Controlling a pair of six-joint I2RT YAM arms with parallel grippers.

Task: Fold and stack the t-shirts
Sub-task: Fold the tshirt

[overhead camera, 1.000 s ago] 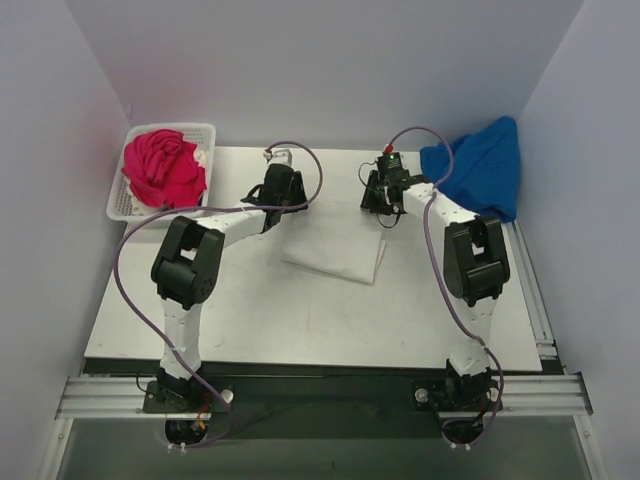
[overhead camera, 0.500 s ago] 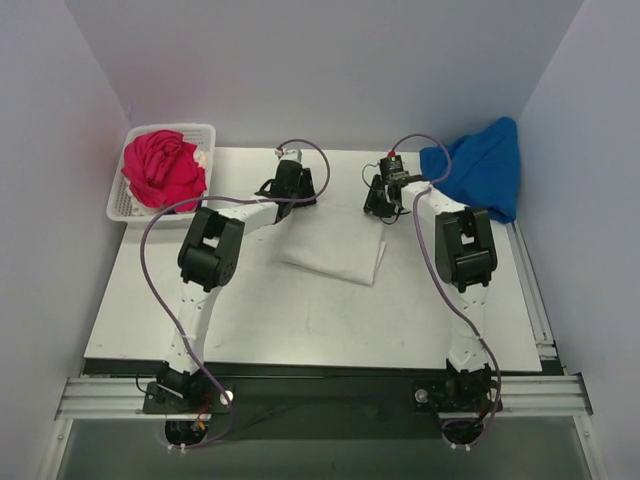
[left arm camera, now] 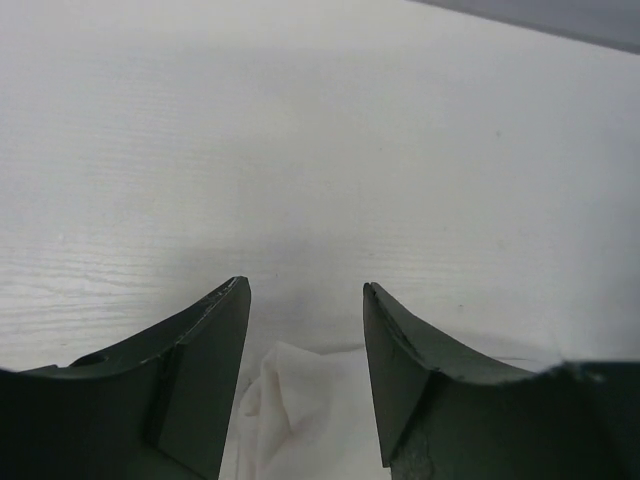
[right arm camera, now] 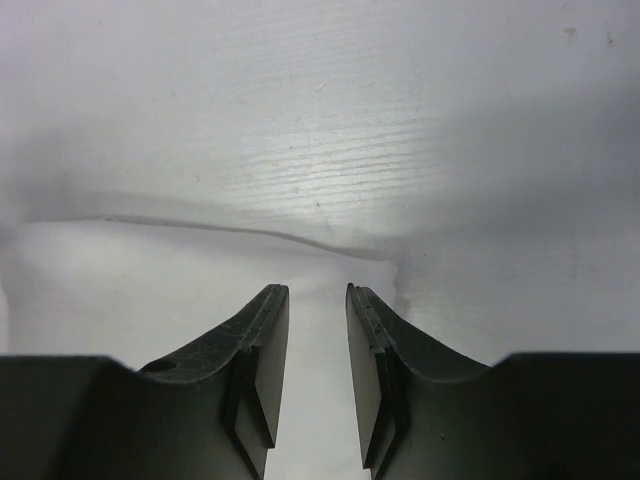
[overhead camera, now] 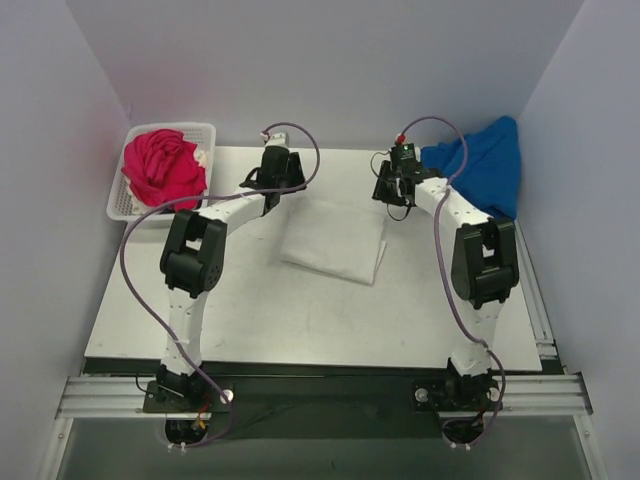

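Note:
A folded white t-shirt (overhead camera: 335, 240) lies flat in the middle of the table. My left gripper (overhead camera: 272, 192) hovers at its far left corner, open, and a crumpled white corner of cloth (left arm camera: 285, 400) shows below the gap between the fingers. My right gripper (overhead camera: 392, 195) hangs over the far right corner with its fingers (right arm camera: 262, 340) a narrow gap apart and nothing pinched. The shirt's far edge (right arm camera: 250, 232) runs just ahead of them. A bright blue t-shirt (overhead camera: 485, 165) is heaped at the back right. A magenta-pink t-shirt (overhead camera: 160, 168) fills the basket.
The white lattice basket (overhead camera: 200, 129) stands at the back left corner, on the table. Purple cables loop above both wrists. Walls close in the back and both sides. Bare tabletop (overhead camera: 300, 320) lies between the shirt and the arm bases.
Both grippers have drawn back from the white shirt's far edge, the left toward the back left, the right toward the back right. The shirt lies as before.

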